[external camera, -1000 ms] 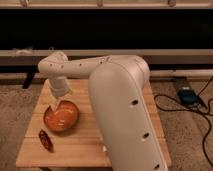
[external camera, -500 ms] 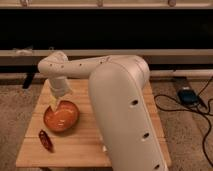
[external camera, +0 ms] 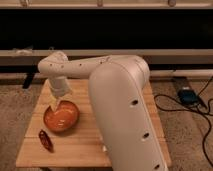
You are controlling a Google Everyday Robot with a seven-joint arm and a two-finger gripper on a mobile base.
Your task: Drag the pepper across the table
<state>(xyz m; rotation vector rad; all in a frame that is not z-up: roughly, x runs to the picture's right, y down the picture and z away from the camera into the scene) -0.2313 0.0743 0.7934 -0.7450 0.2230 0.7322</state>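
The pepper (external camera: 46, 140) is small, slim, dark red and glossy. It lies on the light wooden table (external camera: 75, 145) near the front left, just in front of the round orange bowl (external camera: 61, 117). My white arm reaches from the right across the table. My gripper (external camera: 54, 103) hangs at the bowl's far left rim, above and behind the pepper and apart from it.
The arm's big white link (external camera: 125, 115) covers the right half of the table. A dark wall with a rail runs behind. Black cables and a small box (external camera: 187, 95) lie on the carpet at the right.
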